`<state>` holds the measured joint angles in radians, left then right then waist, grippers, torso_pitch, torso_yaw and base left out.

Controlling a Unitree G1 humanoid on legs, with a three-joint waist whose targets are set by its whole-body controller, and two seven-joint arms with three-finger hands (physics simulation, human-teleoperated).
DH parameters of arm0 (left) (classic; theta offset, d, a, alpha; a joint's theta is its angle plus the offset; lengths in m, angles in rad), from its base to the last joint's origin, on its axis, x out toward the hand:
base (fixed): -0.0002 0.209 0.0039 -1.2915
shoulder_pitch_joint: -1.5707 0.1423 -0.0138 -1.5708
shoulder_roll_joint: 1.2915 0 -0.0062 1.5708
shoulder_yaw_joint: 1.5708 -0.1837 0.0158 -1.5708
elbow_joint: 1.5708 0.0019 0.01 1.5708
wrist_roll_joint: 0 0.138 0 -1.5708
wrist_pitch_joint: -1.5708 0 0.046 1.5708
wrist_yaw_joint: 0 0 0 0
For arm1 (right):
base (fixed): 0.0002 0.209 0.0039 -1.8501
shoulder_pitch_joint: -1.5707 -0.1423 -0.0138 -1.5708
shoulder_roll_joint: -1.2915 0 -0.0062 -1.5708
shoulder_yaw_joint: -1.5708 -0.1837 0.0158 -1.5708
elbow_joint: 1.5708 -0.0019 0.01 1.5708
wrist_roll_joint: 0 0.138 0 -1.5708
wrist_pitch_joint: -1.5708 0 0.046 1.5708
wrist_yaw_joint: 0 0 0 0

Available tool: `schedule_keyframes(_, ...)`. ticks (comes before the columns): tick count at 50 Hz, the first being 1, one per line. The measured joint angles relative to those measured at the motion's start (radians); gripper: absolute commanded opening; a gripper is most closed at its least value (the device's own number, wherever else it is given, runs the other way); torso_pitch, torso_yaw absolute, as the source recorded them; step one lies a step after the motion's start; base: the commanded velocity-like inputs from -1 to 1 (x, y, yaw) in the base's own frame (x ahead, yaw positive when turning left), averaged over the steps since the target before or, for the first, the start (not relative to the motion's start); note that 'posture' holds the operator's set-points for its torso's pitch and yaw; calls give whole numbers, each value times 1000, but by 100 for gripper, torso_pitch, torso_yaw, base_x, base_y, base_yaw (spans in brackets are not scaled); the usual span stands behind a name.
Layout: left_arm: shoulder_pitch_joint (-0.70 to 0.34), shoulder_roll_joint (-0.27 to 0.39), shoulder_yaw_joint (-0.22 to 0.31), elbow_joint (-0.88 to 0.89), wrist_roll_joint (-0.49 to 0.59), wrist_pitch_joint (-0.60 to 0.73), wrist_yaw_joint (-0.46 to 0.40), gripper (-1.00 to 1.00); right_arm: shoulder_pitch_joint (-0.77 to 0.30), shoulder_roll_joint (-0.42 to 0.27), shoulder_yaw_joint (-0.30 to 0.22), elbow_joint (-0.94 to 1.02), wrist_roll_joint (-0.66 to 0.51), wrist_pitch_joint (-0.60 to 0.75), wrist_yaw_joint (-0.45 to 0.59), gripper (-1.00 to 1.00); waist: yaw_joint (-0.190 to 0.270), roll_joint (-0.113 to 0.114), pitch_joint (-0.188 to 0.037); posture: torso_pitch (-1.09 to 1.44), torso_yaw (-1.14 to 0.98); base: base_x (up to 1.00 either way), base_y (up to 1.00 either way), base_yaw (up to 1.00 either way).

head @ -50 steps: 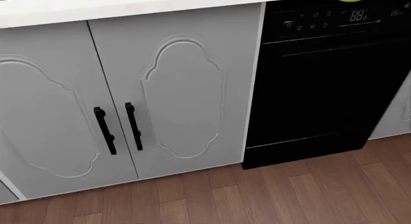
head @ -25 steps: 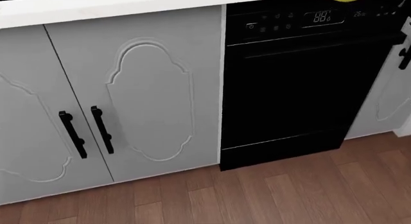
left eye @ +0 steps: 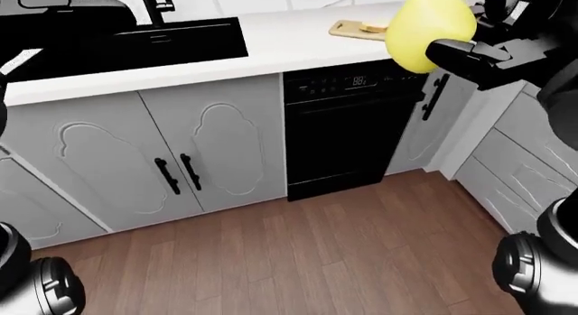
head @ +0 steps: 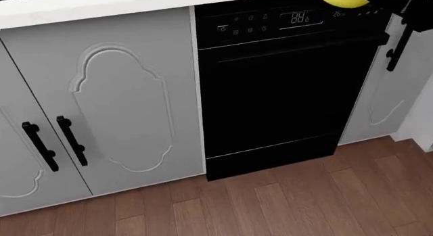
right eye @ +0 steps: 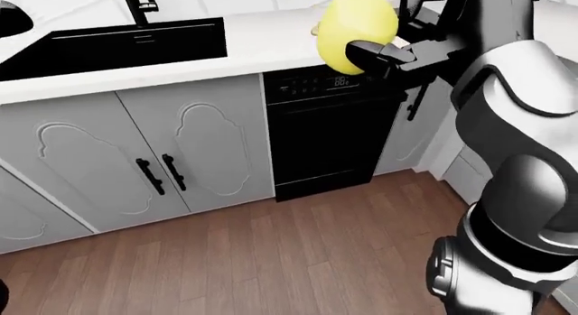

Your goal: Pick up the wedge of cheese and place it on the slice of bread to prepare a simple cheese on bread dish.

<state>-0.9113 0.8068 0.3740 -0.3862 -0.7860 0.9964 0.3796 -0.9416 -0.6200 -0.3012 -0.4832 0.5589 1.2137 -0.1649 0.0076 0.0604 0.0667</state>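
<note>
The right hand (left eye: 474, 54) is closing its dark fingers (right eye: 375, 54) round the wedge of cheese (left eye: 430, 29), a rounded yellow piece it is holding up in the air near the table (left eye: 271, 47) edge and over the black dishwasher (left eye: 352, 129). In the head view only the bottom of the cheese is showing at the top edge, with the dishwasher's lit control panel (head: 270, 25) sitting just below it. The slice of bread (left eye: 375, 26) is lying on a pale cutting board (left eye: 350, 29) on the white table, near the top of the left-eye view and partly hidden behind the cheese; at this size it is probably a single slice, though its outline is hard to make out. A black sink (left eye: 127, 41) is sitting sunk into the table at the left, looking empty as far as its dark basin is showing. Grey cabinet doors (head: 115, 109) with black handles (head: 54, 144) are standing beside the dishwasher over a wooden floor (left eye: 298, 254). The left hand is partly showing at the top left corner of the left-eye view.
</note>
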Motion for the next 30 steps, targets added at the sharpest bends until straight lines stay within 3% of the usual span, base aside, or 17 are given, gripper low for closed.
schedule_keyframes(1, -1, 1, 2, 2, 3, -2, -2, 100, -2, 1, 2, -1, -2, -3, 4, -100, -1, 13, -4, 0, 0, 0, -34, 0)
schedule_keyframes(3, 10, -1, 10, 7, 10, -2, -2, 100, 10, 13, 13, -1, -3, -5, 13, -100, 9, -8, -2, 0, 0, 0, -34, 0)
schedule_keyframes(7, 6, -6, 7, 7, 16, 20, 9, 100, 11, 19, 29, 9, -7, 7, 30, -100, 5, -10, -22, 0, 0, 0, -33, 0)
schedule_keyframes(12, -3, 0, 20, -13, 6, 18, 5, 100, -6, 24, 15, -5, -31, -6, 37, -100, 9, -74, -16, 0, 0, 0, -35, 0)
schedule_keyframes(14, -7, 2, 26, -11, 2, 21, 8, 100, -10, 22, 11, -8, -37, -4, 39, -100, 5, -109, -26, 0, 0, 0, -35, 0)
schedule_keyframes(18, -2, -10, -7, -32, -22, 41, 19, 100, 9, 28, 4, 18, -70, 8, 38, -100, -7, -86, -11, 0, 0, 0, -35, 0)
schedule_keyframes(27, -18, -3, 3, -43, -30, 41, 36, 100, -5, 41, 15, 10, -90, 0, 62, -100, 2, 5, -5, 0, 0, 0, -35, 0)
schedule_keyframes(30, -6, -6, 7, -37, -27, 47, 39, 100, 3, 56, 26, 4, -91, 5, 69, -100, 13, -8, 0, 0, 0, 0, -35, 0)
